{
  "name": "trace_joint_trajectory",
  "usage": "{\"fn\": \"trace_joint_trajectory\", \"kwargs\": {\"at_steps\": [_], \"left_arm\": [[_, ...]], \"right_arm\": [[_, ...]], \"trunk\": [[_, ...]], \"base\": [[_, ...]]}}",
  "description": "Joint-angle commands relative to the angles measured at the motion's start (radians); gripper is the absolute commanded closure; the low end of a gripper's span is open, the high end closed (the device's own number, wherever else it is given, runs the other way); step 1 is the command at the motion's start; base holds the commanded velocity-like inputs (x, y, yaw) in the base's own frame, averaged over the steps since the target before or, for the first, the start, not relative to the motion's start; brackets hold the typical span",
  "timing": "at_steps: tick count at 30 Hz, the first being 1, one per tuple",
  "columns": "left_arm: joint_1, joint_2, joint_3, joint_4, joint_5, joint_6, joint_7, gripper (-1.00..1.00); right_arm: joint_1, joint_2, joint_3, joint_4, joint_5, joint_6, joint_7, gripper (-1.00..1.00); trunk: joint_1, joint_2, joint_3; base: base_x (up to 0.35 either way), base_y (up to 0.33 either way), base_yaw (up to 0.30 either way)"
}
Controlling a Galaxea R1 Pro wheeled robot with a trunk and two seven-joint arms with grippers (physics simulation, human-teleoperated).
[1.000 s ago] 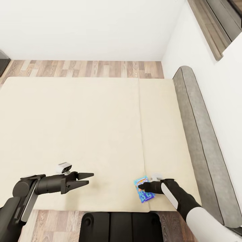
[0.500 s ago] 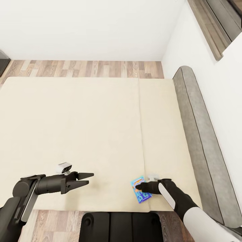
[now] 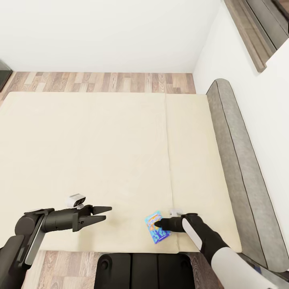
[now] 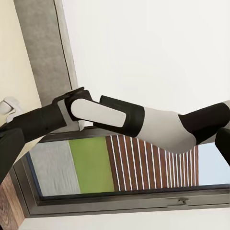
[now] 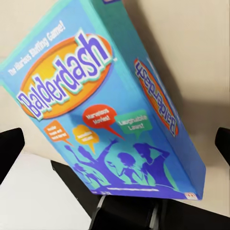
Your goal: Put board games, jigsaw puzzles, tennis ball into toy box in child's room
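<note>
A small blue board game (image 3: 155, 230) box, printed "Balderdash" (image 5: 91, 91), sits at the front edge of the cream bed (image 3: 100, 152), just left of the seam. My right gripper (image 3: 159, 224) reaches over it from the right and is open wide around it. In the right wrist view the box tilts up off the mattress with a shadow under it, and a dark fingertip (image 5: 10, 146) shows at each side. My left gripper (image 3: 106, 213) hovers open and holds nothing over the bed's front left part.
A grey padded headboard (image 3: 241, 168) runs along the bed's right side against the white wall. Wood plank floor (image 3: 100, 82) lies beyond the bed's far edge. My dark base (image 3: 144, 269) stands at the bed's front edge. My right arm (image 4: 120, 117) crosses a window in the left wrist view.
My right gripper has moved left along the bed's front edge, and the blue board game has travelled with it across the seam. The left arm has not moved.
</note>
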Motion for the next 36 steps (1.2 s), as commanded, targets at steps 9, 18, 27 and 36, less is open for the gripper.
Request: {"fn": "trace_joint_trajectory", "kwargs": {"at_steps": [9, 18, 27, 36], "left_arm": [[0.000, 0.001, 0.000, 0.000, 0.000, 0.011, -0.004, -1.00], [0.000, 0.001, 0.000, 0.000, 0.000, 0.011, -0.004, -1.00], [0.000, 0.001, 0.000, 0.000, 0.000, 0.011, -0.004, -1.00], [0.000, 0.001, 0.000, 0.000, -0.001, 0.011, -0.004, -1.00]], "right_arm": [[0.000, 0.003, 0.001, -0.002, 0.002, 0.004, 0.003, -1.00], [0.000, 0.003, -0.001, -0.003, 0.000, 0.000, 0.003, -1.00], [0.000, 0.003, 0.000, -0.006, 0.002, -0.003, 0.002, -1.00], [0.004, 0.001, 0.003, -0.010, 0.002, -0.006, 0.002, -1.00]], "trunk": [[0.001, -0.002, -0.001], [0.001, -0.002, -0.001], [0.001, -0.002, -0.001], [0.001, -0.002, -0.001]], "base": [[0.000, 0.000, 0.000], [0.000, 0.000, 0.000], [0.000, 0.000, 0.000], [0.000, 0.000, 0.000]]}}
